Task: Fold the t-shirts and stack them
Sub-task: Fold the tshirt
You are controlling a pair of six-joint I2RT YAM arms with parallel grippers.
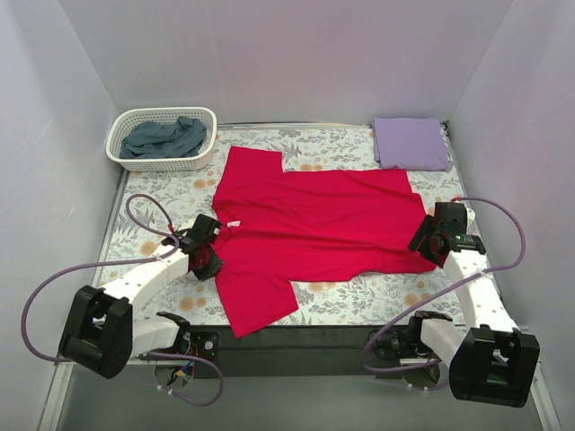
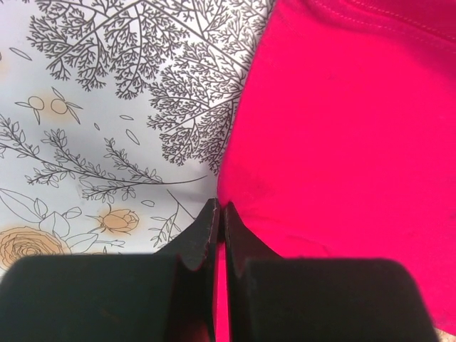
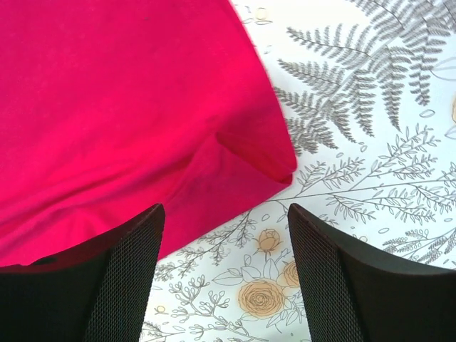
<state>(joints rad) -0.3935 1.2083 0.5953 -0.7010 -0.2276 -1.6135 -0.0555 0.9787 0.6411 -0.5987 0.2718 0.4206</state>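
The red t-shirt point(image 1: 314, 224) lies spread flat on the floral table covering, collar to the left and hem to the right. My left gripper point(image 1: 214, 235) sits at the collar side, and in the left wrist view it point(image 2: 219, 205) is shut on the edge of the red cloth point(image 2: 342, 142), with red showing between the jaws. My right gripper point(image 1: 425, 241) hovers open at the shirt's lower right hem corner. Its fingers point(image 3: 225, 208) straddle the edge of the red fabric point(image 3: 128, 107) and the bare covering. A folded lavender t-shirt point(image 1: 410, 142) lies at the back right. A blue-grey t-shirt point(image 1: 166, 136) is crumpled in the basket.
A white plastic basket point(image 1: 162, 163) stands at the back left corner. Pale walls close in the table on three sides. The floral covering point(image 1: 359, 301) reaches a dark front edge near the arm bases.
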